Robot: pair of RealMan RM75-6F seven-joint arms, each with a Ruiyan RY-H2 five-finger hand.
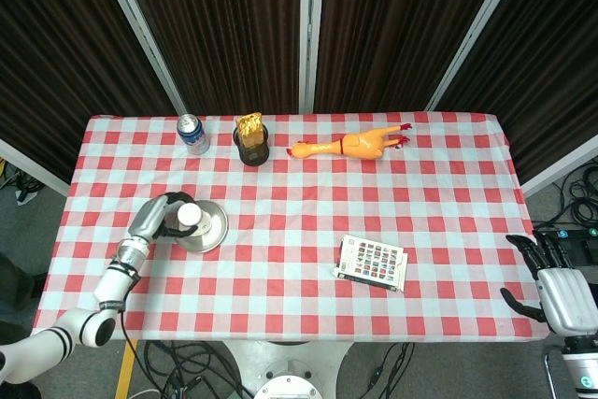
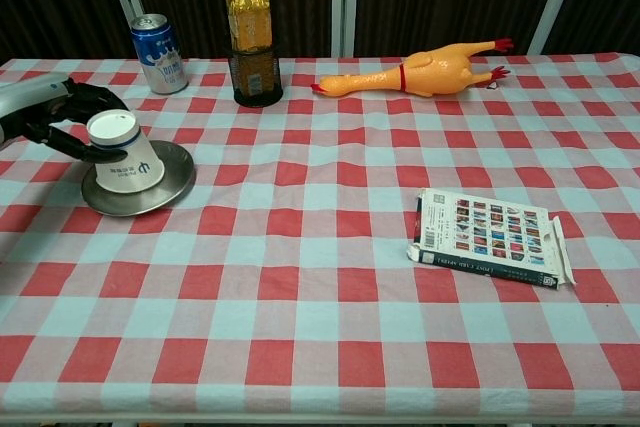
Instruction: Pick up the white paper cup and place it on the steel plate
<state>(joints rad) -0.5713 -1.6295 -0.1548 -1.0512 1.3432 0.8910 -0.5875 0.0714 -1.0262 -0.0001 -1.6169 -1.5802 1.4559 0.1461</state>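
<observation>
The white paper cup [image 2: 127, 157] stands upside down and slightly tilted on the steel plate [image 2: 172, 185] at the table's left side. My left hand [image 2: 62, 119] wraps its dark fingers around the cup from the left. From above, the cup [image 1: 190, 217] sits on the left part of the plate [image 1: 213, 231], with the left hand [image 1: 166, 215] around it. My right hand [image 1: 559, 289] hangs beyond the table's right front corner, fingers spread and holding nothing.
A blue can [image 2: 160, 40], a black holder with a gold packet [image 2: 251, 32] and a rubber chicken [image 2: 425, 69] line the back. A booklet [image 2: 490, 238] lies at the right front.
</observation>
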